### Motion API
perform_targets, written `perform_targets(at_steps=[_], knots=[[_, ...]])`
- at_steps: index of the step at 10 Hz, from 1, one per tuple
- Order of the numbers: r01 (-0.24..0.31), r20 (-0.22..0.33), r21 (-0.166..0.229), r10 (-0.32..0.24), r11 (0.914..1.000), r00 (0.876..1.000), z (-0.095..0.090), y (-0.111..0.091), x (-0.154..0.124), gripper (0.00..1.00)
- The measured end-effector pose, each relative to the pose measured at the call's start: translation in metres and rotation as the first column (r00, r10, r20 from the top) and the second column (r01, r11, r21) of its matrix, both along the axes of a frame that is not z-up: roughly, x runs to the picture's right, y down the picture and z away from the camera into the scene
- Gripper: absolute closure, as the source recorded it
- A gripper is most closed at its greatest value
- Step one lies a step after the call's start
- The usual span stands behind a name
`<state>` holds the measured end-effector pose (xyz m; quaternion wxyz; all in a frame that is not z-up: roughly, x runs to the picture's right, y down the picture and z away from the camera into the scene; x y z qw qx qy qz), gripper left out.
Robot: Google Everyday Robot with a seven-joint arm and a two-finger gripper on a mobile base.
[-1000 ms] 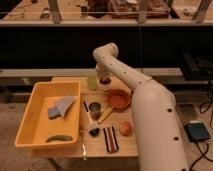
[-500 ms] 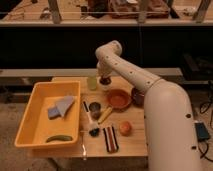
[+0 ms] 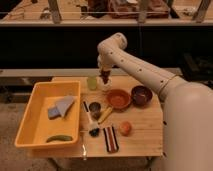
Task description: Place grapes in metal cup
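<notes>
Wooden bench (image 3: 145, 131), white arm (image 3: 145, 75) stretched to its back edge, hand (image 3: 105, 74) right at the grapes (image 3: 105, 77) there, and it grips them; I'd lift straight up, then carry them forward and drop squarely over the metal cup (image 3: 94, 107) mid-bench.

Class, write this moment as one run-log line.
phase: pick | gripper: at grapes, beside pale green cup | metal cup: nearer the camera, apart from grapes | grasp: holding grapes

Dark grapes (image 3: 105, 77), gripper (image 3: 105, 74) above white dish (image 3: 105, 87)
</notes>
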<state>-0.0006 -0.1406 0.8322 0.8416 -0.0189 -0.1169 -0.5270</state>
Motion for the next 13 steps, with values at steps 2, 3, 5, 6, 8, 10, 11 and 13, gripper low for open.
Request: perform_targets(at_steps=[2,3,5,6,8,10,11,13], knots=[[0.006,0.023,0.025,-0.007,0.9997,1.000,-0.020,-0.006,0.000,0.99],[0.013,0.054,0.040,-0.015,0.9991,0.998,-0.038,-0.009,-0.001,0.99],[0.026,0.108,0.050,-0.031,0.9984,0.994,-0.064,-0.007,-0.002,0.99],[0.040,0.129,0.051,-0.046,0.9979,0.991,-0.075,-0.005,-0.004,0.99],[0.106,0.181,0.044,-0.112,0.9934,0.977,-0.101,0.009,-0.021,0.99],[0.164,0.222,0.024,-0.165,0.9862,0.961,-0.110,0.019,-0.033,0.99],[0.208,0.230,0.012,-0.205,0.9781,0.951,-0.116,0.027,-0.040,0.99],[0.236,0.230,0.003,-0.231,0.9717,0.945,-0.121,0.032,-0.047,0.99]])
